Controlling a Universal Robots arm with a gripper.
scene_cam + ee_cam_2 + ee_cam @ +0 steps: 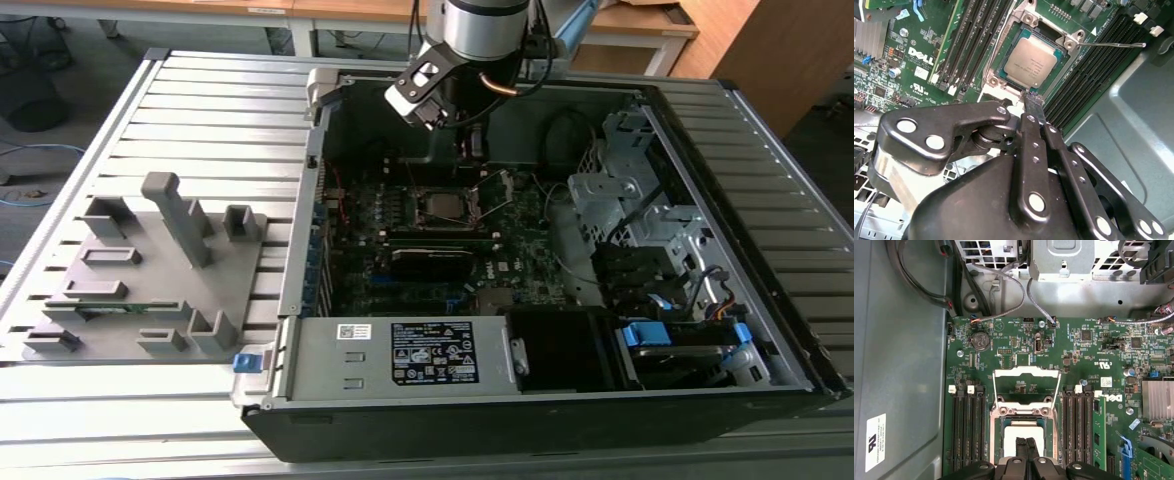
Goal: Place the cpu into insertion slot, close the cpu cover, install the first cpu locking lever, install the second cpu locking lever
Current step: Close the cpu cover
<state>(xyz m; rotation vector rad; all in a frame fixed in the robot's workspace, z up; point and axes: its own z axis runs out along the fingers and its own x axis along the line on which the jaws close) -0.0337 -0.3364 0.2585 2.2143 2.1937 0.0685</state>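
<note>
The cpu lies flat in the insertion slot on the green motherboard; in the first wrist view the cpu shows pale beneath the fingers. The cpu cover is swung up on its hinge, board showing through its window. A thin wire locking lever sticks out free beside the socket. My gripper hangs just above the socket's edge, fingers shut together with nothing between them. In the exterior view the gripper hovers inside the case behind the insertion slot.
Black memory slots flank the socket on both sides. The open computer case lies on a slatted table, with drive cages at the exterior view's right. A grey fixture stands at the left. Loose cables run past the board's edge.
</note>
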